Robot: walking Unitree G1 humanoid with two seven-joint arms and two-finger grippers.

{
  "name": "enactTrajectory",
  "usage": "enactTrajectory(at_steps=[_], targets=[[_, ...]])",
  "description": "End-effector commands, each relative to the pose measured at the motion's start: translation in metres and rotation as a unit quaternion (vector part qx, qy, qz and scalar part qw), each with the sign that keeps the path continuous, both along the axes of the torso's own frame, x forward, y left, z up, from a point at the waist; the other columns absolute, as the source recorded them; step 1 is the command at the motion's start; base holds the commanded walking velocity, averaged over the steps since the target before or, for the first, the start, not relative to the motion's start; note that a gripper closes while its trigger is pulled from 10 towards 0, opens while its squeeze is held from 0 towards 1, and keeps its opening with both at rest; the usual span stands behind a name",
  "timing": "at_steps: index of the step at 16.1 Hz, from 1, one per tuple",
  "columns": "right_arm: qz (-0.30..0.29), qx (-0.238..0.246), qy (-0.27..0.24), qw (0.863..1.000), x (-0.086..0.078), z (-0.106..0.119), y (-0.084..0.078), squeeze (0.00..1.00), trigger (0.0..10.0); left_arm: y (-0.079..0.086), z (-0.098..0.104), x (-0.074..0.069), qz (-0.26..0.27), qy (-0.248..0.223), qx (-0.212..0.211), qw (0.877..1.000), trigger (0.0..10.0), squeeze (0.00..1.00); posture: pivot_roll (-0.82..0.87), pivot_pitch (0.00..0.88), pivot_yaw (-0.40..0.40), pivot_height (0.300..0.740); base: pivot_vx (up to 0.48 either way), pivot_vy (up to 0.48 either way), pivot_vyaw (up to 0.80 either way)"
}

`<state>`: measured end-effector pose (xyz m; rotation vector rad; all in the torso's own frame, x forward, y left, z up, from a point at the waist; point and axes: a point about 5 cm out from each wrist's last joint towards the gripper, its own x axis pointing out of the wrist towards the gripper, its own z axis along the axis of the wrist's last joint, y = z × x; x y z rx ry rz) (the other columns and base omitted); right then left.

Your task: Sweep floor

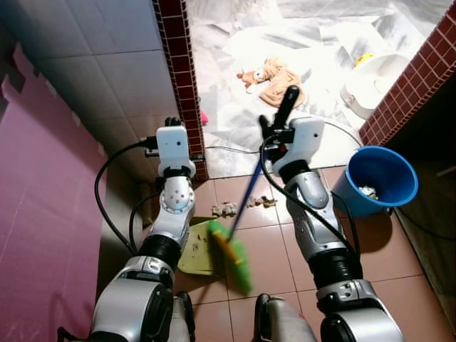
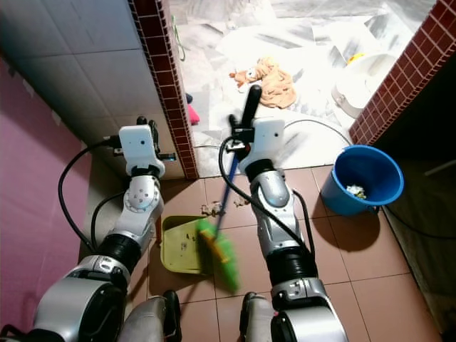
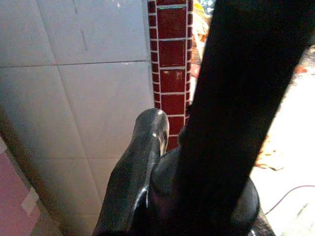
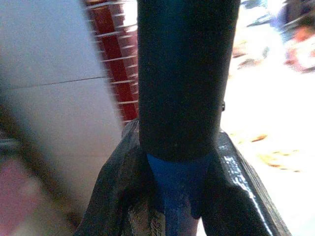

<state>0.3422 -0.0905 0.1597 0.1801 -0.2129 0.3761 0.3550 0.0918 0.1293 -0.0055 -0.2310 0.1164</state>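
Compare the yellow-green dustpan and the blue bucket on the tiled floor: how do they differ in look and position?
The dustpan is flat, shallow and yellow-green; the bucket is deep, round and blue. The dustpan lies by the robot's left arm, with the broom's green head at its edge; the bucket stands apart on the robot's right, near the brick wall. Both hold some scraps.

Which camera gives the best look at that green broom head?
The right eye view: the broom head shows whole, beside the dustpan. The left eye view shows it blurrier. The right wrist view shows just the handle gripped by the right claw.
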Motion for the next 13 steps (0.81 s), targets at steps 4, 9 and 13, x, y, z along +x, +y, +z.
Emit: enactTrajectory(at_steps=[4, 9, 13], targets=[[0.078, 0.032, 0.001, 0.996, 0.001, 0.014, -0.003, 0.0, 10.0, -0.019, -0.016, -0.005, -0.005, 0.047, -0.078, 0.996, 10.0, 0.0, -0.15, 0.19, 0.0, 0.74, 0.0, 0.0, 0.0], [0.026, -0.048, -0.092, 0.994, 0.013, 0.05, -0.029, 0.0, 10.0, -0.016, -0.013, 0.001, -0.008, 0.061, -0.094, 0.994, 10.0, 0.0, -0.15, 0.145, 0.021, 0.74, 0.0, 0.0, 0.0], [-0.043, -0.093, -0.155, 0.983, 0.015, 0.071, -0.046, 0.0, 10.0, -0.006, -0.012, 0.004, -0.028, 0.059, -0.099, 0.993, 10.0, 0.0, -0.14, 0.112, 0.027, 0.74, 0.0, 0.0, 0.0]])
